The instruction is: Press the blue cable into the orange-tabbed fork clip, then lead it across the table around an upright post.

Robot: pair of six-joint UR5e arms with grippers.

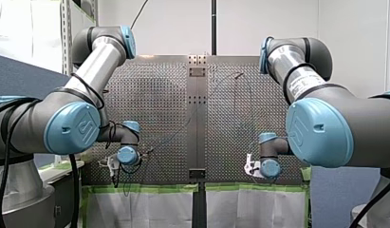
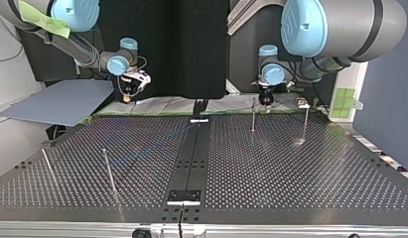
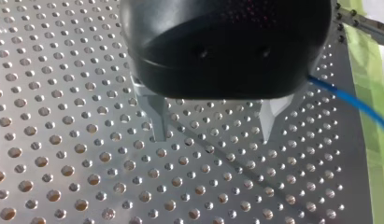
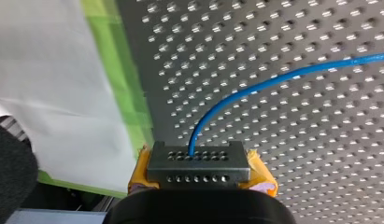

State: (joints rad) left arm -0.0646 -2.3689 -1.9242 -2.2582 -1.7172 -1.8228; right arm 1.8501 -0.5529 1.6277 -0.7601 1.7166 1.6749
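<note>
My right gripper, nearest, clamps its yellow pads on the grey holed block at the end of the blue cable, which arcs ahead and away across the perforated counter, while my left gripper hangs with fingers spread and empty, the cable passing just beside, outside them.
</note>
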